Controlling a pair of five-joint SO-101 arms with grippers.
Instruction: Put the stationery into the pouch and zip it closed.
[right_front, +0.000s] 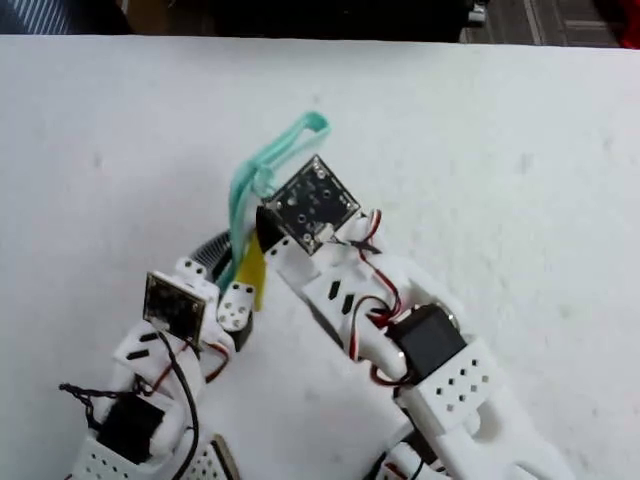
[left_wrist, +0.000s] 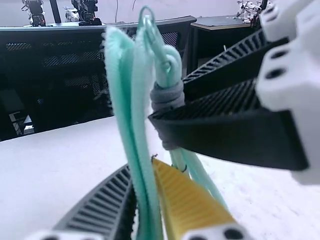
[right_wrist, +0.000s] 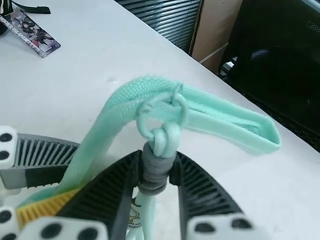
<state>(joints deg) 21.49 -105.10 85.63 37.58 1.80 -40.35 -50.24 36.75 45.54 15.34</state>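
The mint green pouch (right_front: 285, 150) stands on edge, lifted between both arms; its zipped edge (right_wrist: 210, 117) loops over. My right gripper (right_wrist: 156, 167) is shut on the grey zipper pull (right_wrist: 154, 175), which hangs from a mint ring; its black fingers (left_wrist: 225, 135) cross in front of the pouch's mint edge (left_wrist: 127, 120). My left gripper (left_wrist: 142, 172), with one grey ribbed finger (left_wrist: 100, 210) and one yellow one, is shut on the lower part of the pouch. From above, the yellow finger (right_front: 250, 265) sits just below the right gripper (right_front: 265, 218).
A printed card with a black strap (right_wrist: 30, 30) lies flat on the white table (right_front: 480, 150). The table's far edge (right_front: 400, 38) meets a dark background. Both arm bodies fill the near side, with red and black cables (right_front: 375, 300) over them.
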